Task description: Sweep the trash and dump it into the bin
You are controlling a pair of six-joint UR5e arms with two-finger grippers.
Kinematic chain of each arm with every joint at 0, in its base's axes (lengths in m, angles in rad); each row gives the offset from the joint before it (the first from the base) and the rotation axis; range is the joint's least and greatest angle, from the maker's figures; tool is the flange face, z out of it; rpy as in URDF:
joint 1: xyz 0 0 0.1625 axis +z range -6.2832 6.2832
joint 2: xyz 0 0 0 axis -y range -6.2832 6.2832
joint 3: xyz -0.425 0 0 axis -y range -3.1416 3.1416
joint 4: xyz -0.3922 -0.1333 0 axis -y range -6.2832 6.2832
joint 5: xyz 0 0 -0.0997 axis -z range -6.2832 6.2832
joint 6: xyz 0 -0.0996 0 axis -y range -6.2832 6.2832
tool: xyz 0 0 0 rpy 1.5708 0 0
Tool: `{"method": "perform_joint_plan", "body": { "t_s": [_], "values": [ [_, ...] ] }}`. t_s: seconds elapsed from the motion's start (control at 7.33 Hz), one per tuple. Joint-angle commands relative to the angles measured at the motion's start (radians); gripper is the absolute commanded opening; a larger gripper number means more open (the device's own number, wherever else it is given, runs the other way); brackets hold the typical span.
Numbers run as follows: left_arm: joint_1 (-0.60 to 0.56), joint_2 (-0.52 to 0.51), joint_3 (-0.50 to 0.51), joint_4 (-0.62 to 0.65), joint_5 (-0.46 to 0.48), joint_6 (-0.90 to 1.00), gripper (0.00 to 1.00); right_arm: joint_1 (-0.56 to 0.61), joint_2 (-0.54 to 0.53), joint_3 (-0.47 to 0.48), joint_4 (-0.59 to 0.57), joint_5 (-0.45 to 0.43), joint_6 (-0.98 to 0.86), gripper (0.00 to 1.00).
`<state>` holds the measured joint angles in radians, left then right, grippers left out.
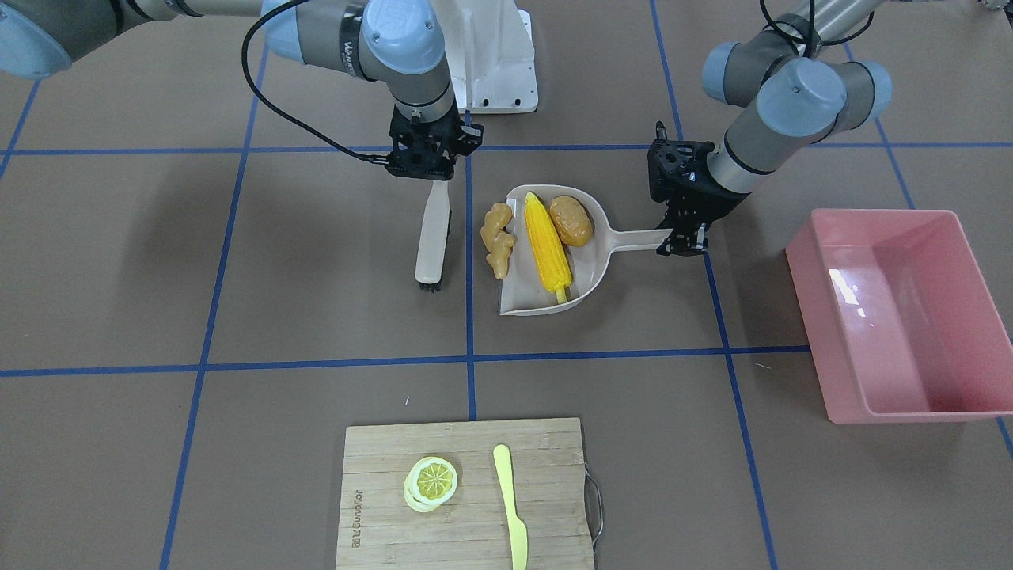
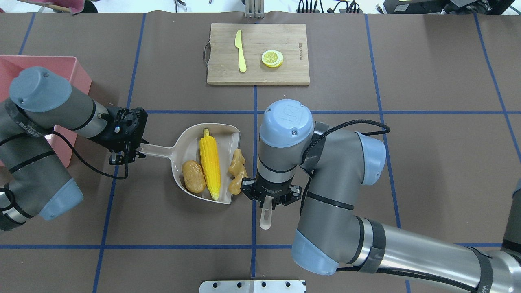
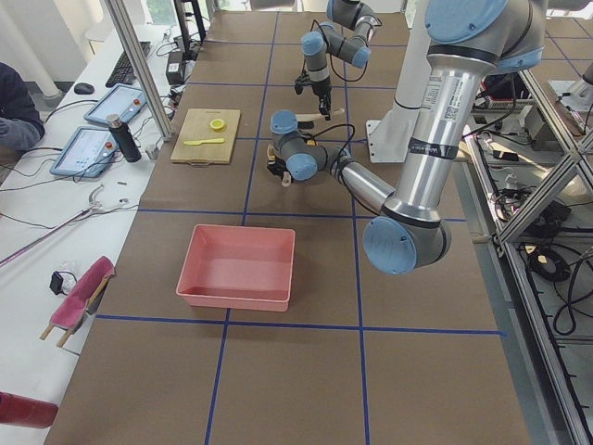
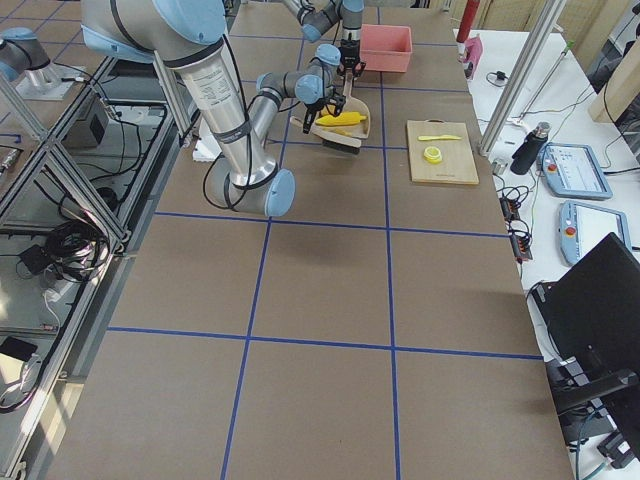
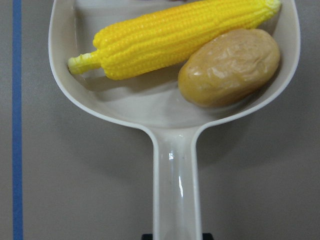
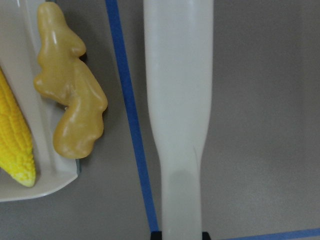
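A beige dustpan (image 1: 592, 273) lies flat on the table, and my left gripper (image 1: 682, 242) is shut on the end of its handle (image 5: 176, 190). Inside the pan are the yellow corn cob (image 1: 548, 245) and the brown potato (image 1: 571, 220). The tan ginger root (image 1: 497, 239) straddles the pan's open lip, half on it (image 6: 70, 110). Just beside the ginger, my right gripper (image 1: 431, 176) is shut on a white brush (image 1: 433, 233) held about level, bristles down. The pink bin (image 1: 902, 313) stands empty beyond the left arm, apart from the pan.
A wooden cutting board (image 1: 467, 522) sits at the table's far side from me, with a lemon slice (image 1: 431, 481) and a pale yellow knife (image 1: 510, 507) on it. Blue tape lines cross the brown table. The robot's white base (image 1: 495, 55) is behind the brush.
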<state>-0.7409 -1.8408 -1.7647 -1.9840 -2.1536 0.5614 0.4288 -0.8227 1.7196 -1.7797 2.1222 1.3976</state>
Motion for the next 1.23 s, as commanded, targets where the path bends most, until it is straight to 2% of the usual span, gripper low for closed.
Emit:
{"method": "perform_joint_plan", "body": {
  "t_s": [0.0, 0.41, 0.82, 1.09],
  "values": [
    [0.0, 0.002, 0.011, -0.022, -0.012, -0.006, 0.0, -0.03, 0.138, -0.18, -0.04, 0.004, -0.015, 0.0],
    [0.0, 0.006, 0.01, -0.036, -0.012, -0.006, 0.0, -0.076, 0.194, -0.229, -0.032, -0.013, -0.014, 0.0],
    [0.0, 0.005, 0.01, -0.047, -0.012, -0.018, 0.0, -0.079, 0.238, -0.227, 0.042, -0.013, 0.008, 0.0],
    [0.0, 0.006, 0.01, -0.074, -0.012, -0.046, 0.0, -0.085, 0.251, -0.224, 0.043, -0.016, 0.003, 0.0]
  ]
}}
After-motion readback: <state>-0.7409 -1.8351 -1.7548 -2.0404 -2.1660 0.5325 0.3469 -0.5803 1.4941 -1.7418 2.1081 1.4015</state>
